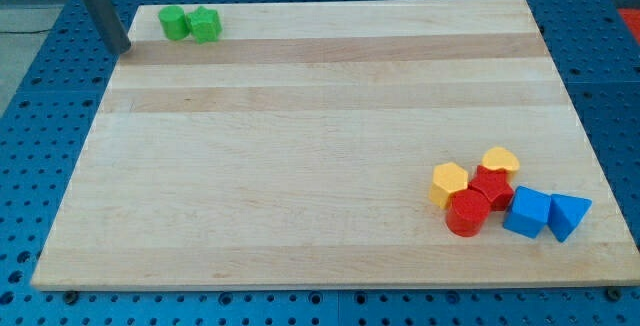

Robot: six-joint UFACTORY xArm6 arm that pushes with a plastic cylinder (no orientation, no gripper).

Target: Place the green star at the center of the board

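Observation:
Two green blocks touch each other at the board's top-left corner: one [174, 22] on the left and one [205, 25] on the right. The left one is a cylinder and the right one is the star. My tip [121, 48] is at the end of the dark rod, just off the board's left edge, to the left of and slightly below the green blocks, apart from them.
The wooden board [320, 136] lies on a blue perforated table. A cluster sits at the bottom right: a yellow hexagon [449, 182], a yellow heart-like block [500, 159], a red block [492, 185], a red cylinder [467, 212], a blue cube [527, 212], a blue triangle [567, 214].

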